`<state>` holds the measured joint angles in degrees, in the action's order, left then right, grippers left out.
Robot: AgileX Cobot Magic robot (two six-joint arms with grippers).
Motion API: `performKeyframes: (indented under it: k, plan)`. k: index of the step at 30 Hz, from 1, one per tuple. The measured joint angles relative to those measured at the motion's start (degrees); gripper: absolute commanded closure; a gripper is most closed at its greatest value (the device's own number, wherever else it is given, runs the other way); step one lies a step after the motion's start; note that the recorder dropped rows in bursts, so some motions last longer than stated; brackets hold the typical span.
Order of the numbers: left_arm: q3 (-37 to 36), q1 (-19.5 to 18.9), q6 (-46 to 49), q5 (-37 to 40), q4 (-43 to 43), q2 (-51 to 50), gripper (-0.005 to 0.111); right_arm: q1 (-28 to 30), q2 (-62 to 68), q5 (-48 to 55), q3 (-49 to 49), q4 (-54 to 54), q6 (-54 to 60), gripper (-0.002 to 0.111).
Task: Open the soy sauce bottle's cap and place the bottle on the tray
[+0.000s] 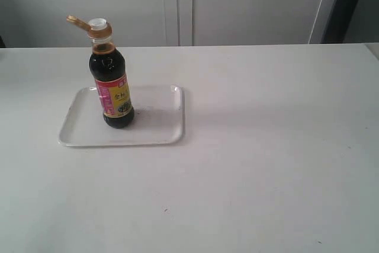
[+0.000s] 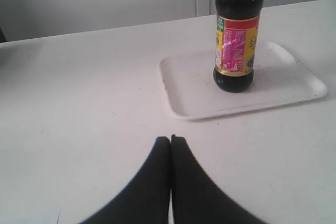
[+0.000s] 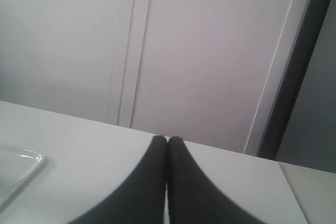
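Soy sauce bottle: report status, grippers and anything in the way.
Left gripper shut, empty, short of the tray. Right gripper shut, empty. Soy sauce bottle upright on tray, cap flipped open. Nothing in the way.

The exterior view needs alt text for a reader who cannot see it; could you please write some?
A small clear bottle of dark soy sauce with a red-and-yellow label stands upright on a flat white rectangular tray. Its golden-brown flip-top cap is hinged open over a white spout. The tray sits on a white table; no gripper is visible.
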<state>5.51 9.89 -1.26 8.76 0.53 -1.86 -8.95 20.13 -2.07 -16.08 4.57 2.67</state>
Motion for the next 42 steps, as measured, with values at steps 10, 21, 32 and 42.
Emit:
performKeyframes:
  k: [10, 21, 32, 42]
  plan:
    - [-5.3, -3.5, 0.0, 0.1, 1.7, 1.6, 0.107, 0.0, 0.0, 0.0, 0.0, 0.0, 0.0, 0.108]
    - [-5.3, -3.9, 0.0, 2.9, 2.9, 1.6, 0.107, 0.0, 0.0, 0.0, 0.0, -0.2, 0.0, 0.108]
    - [-5.3, -3.9, 0.0, 2.9, 2.9, 1.6, 0.107, 0.0, 0.0, 0.0, 0.0, -0.2, 0.0, 0.108]
    - [-5.3, -3.9, 0.0, 2.9, 2.9, 1.6, 0.107, 0.0, 0.0, 0.0, 0.0, -0.2, 0.0, 0.108]
